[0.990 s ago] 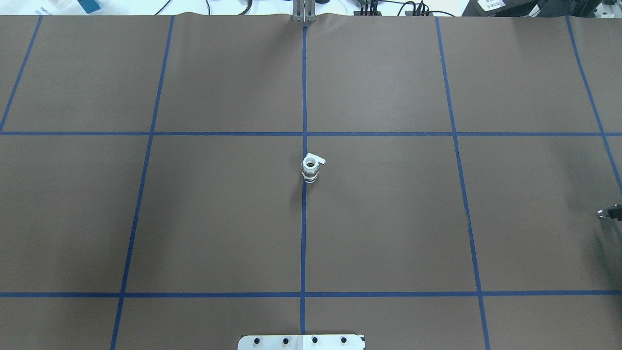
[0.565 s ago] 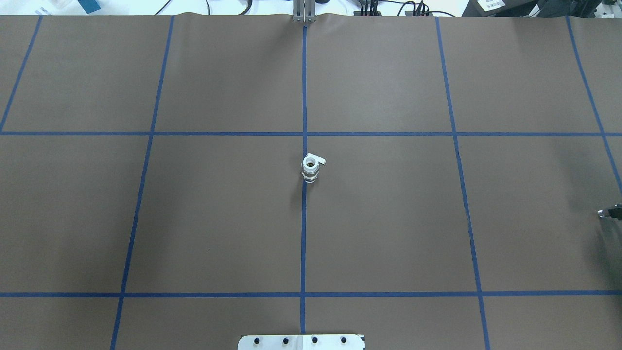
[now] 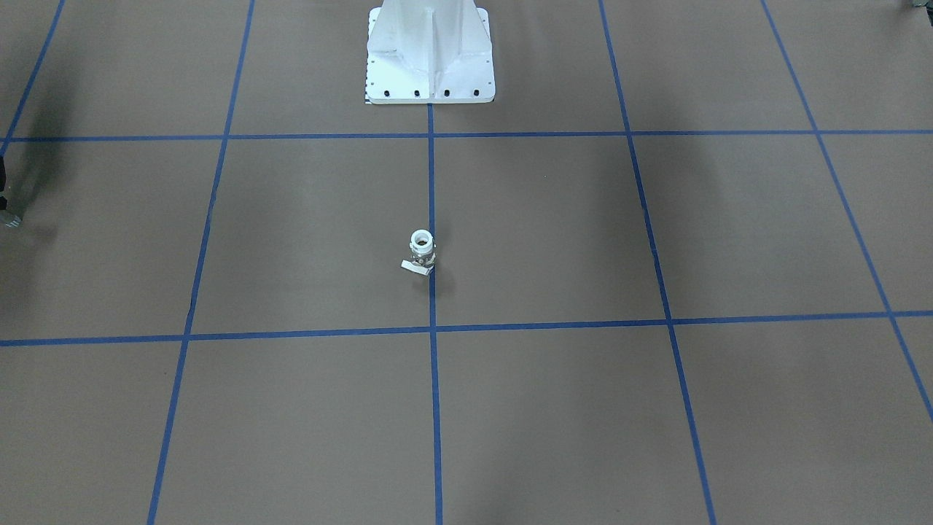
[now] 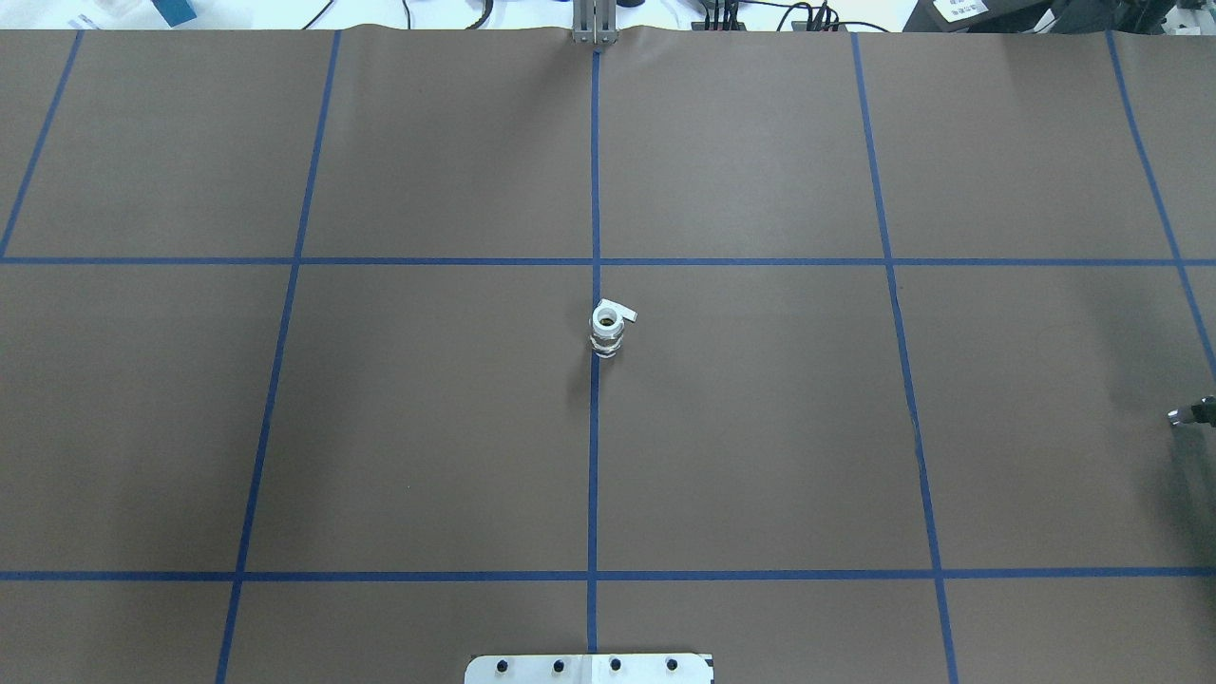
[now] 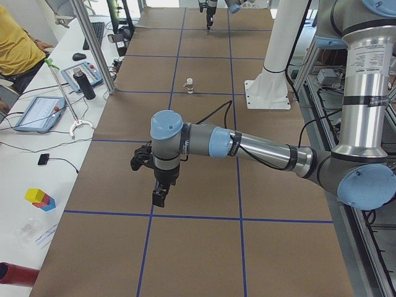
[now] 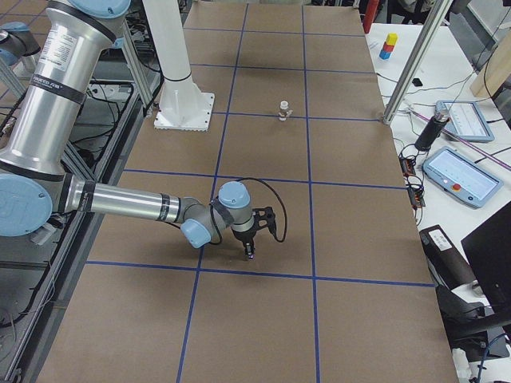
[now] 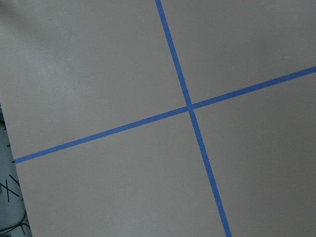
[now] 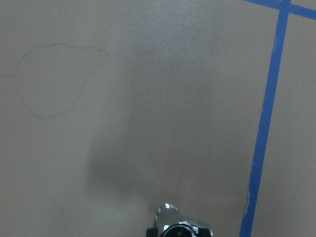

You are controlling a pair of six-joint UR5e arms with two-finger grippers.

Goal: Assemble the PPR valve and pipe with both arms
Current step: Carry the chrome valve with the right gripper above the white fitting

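Gripping the pipe (image 4: 1181,415) in my right gripper (image 4: 1201,410), frame's right edge; left gripper (image 5: 159,197), cannot tell. I'm probably needing square alignment over the upright PPR valve (image 4: 608,332), centre frame.

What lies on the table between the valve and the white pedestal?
Nothing stands between the valve and the white pedestal: only bare brown table cover and blue tape lines, as the front-facing view shows.
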